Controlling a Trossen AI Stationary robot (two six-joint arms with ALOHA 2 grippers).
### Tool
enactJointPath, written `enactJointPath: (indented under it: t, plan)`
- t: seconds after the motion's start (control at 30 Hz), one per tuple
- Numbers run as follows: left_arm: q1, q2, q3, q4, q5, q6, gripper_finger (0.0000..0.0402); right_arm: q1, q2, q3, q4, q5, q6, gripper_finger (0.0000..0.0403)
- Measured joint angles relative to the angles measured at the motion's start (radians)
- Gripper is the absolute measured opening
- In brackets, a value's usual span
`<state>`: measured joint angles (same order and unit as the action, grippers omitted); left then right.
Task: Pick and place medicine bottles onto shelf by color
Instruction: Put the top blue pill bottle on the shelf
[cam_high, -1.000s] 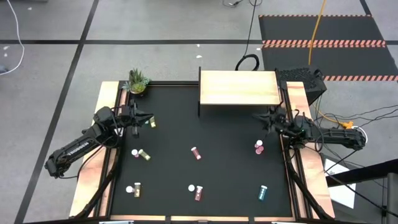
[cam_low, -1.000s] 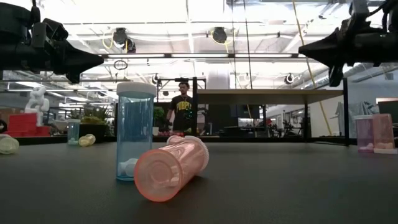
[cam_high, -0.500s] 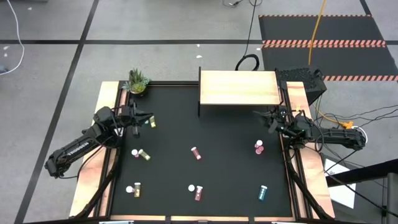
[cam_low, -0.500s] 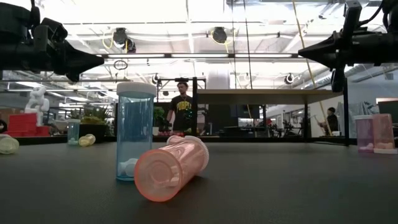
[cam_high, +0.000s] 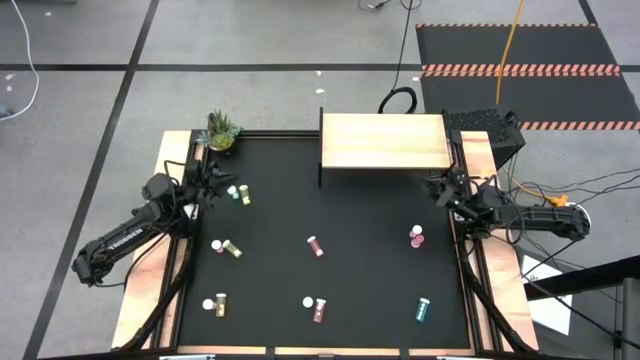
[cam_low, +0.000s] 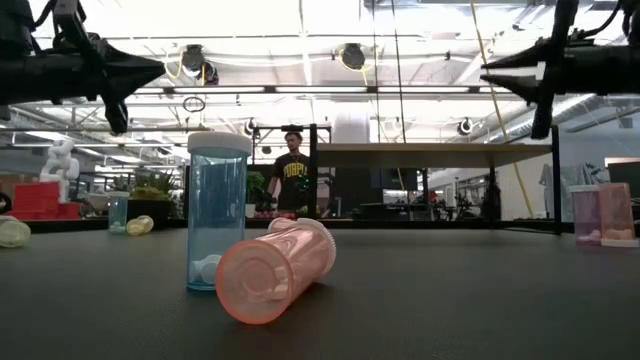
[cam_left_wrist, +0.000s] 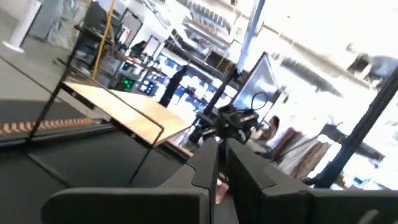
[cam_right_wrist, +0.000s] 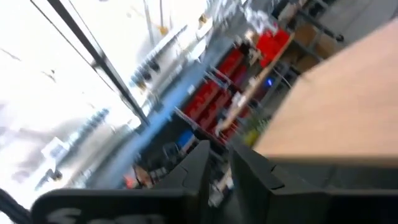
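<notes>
Several medicine bottles lie scattered on the black table: a yellow one (cam_high: 240, 195), a pink-and-yellow pair (cam_high: 225, 247), a dark red one (cam_high: 316, 245), a pink one (cam_high: 417, 236) and a teal one (cam_high: 423, 310). In the low view the teal bottle (cam_low: 217, 215) stands upright beside a pink bottle (cam_low: 275, 270) lying on its side. The pale wood shelf (cam_high: 385, 142) stands at the far edge. My left gripper (cam_high: 218, 181) hovers shut above the table's left side. My right gripper (cam_high: 430, 181) hovers near the shelf's right front leg, with a narrow gap between its fingers (cam_right_wrist: 199, 163).
A small green potted plant (cam_high: 221, 130) sits at the far left corner. Wooden side rails (cam_high: 150, 290) run along both sides of the table. A person (cam_low: 293, 172) stands in the room far behind the table.
Both grippers have rolled about their own pointing line and tipped up a little. My left gripper has also risen slightly. The bottles have stayed where they were.
</notes>
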<state>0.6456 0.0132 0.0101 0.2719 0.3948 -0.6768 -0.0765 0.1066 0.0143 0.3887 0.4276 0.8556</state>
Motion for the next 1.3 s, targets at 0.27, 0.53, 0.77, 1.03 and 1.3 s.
enactJointPath:
  t: [0.27, 0.53, 0.77, 1.03, 1.3]
  plan:
    - [0.000, 0.001, 0.001, 0.108, -0.055, -0.038, 0.0035, 0.000, 0.019, 0.002, 0.263, 0.126, -0.027, 0.0063]
    - [0.000, 0.054, 0.048, 0.033, 0.022, -0.089, 0.0035, 0.000, 0.186, 0.113, 0.306, 0.107, -0.111, 0.0064]
    - [0.000, 0.291, 0.331, -0.322, -0.071, 0.203, 0.0035, 0.000, 0.416, 0.188, 0.338, 0.094, -0.179, 0.0064]
    - [0.002, 0.623, 0.579, -0.527, -0.328, 0.312, 0.0093, -0.009, 0.572, 0.206, 0.622, 0.043, -0.346, 0.0084]
    - [0.002, 0.815, 0.625, -0.919, -0.433, 0.172, 0.0191, -0.021, 0.594, 0.231, 0.605, 0.040, -0.373, 0.0144]
